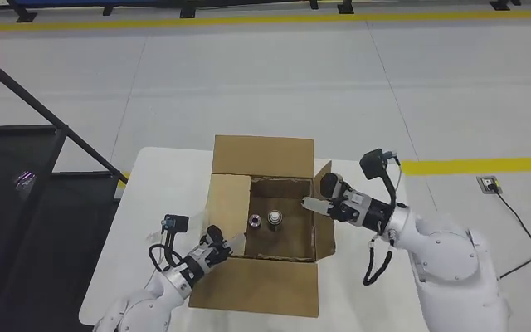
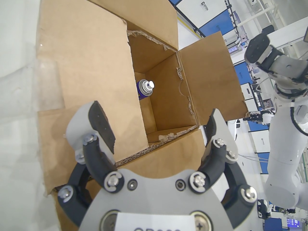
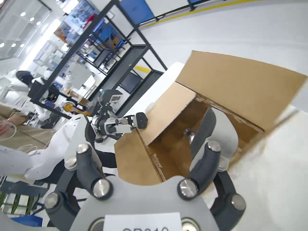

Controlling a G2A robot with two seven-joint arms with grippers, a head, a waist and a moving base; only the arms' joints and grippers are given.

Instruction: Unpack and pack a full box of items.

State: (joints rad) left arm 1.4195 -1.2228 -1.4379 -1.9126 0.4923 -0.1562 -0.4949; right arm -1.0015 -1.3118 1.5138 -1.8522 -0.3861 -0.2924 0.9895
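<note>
**Top view.** A cardboard box [image 1: 262, 156] stands open at the centre of the white worktop [image 1: 166, 216], with its left flap folded in over part of the opening and the others spread. Inside, at mid-frame, we see a spray can [image 1: 275, 217] standing upright. A purple-topped can [image 1: 255, 220] stands just beside it, on its left in the frame. The left tool [image 1: 224, 242] sits at lower left of centre, over the box's left flap near the front corner. The right tool [image 1: 315, 203] sits right of centre at the box's right rim, beside the raised right flap.

**Left wrist view.** The left tool [image 2: 157, 126] is spread wide and holds nothing. Its dark pads [image 2: 101, 123] are well apart, with the box opening visible between them. We cannot tell whether either finger touches the cardboard. The spray can [image 2: 145, 88], blue with a white nozzle, stands on the box floor at mid-frame, partly hidden behind the flap edge.

**Right wrist view.** The right tool [image 3: 146, 118] is also wide open and empty. The near corner of the box [image 3: 235, 80] lies between its fingers [image 3: 207, 126], and we cannot tell whether they touch it. The left tool [image 3: 138, 120] appears at mid-frame, against the far flap.
</note>
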